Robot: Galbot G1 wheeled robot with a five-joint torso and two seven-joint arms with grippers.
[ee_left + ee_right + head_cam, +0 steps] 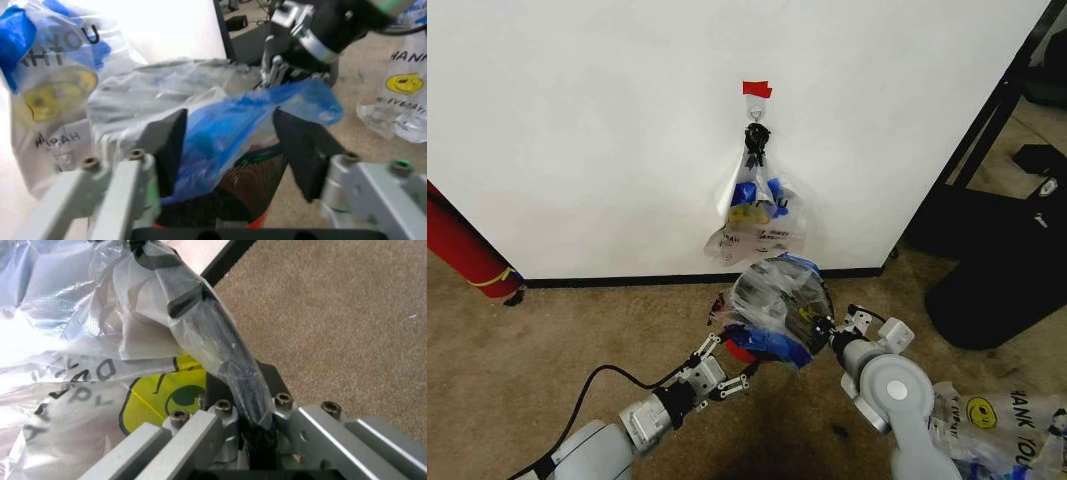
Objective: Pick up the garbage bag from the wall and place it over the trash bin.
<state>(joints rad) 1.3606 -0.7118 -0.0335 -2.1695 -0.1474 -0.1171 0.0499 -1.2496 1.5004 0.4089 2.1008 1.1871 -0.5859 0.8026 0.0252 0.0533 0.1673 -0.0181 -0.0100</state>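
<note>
The garbage bag point(779, 300) is spread over the top of the trash bin point(745, 350), its mouth turned down around the rim and its clear body lying loosely across the opening. The bin stands on the carpet point(547, 340) just in front of the wall point(577, 120).

The left gripper point(739, 378) sits at the bin's near-left side. In the left wrist view its fingers point(303, 150) stand apart, with the bag's blue handle draped between them; no pinch on it can be seen.

The right gripper point(827, 328) is at the bin's right side, closed on the bag's edge, which runs as a dark fold of film between its fingers point(220, 390).

More bags point(757, 215) hang from a hook point(756, 128) under red tape point(756, 90), just behind and above the bin. A loose bag point(997, 420) with a smiley lies on the floor to the right. A large black object point(1002, 270) stands well to the right, a red cylinder point(462, 250) far left. Carpet lies open to the left of the bin.
</note>
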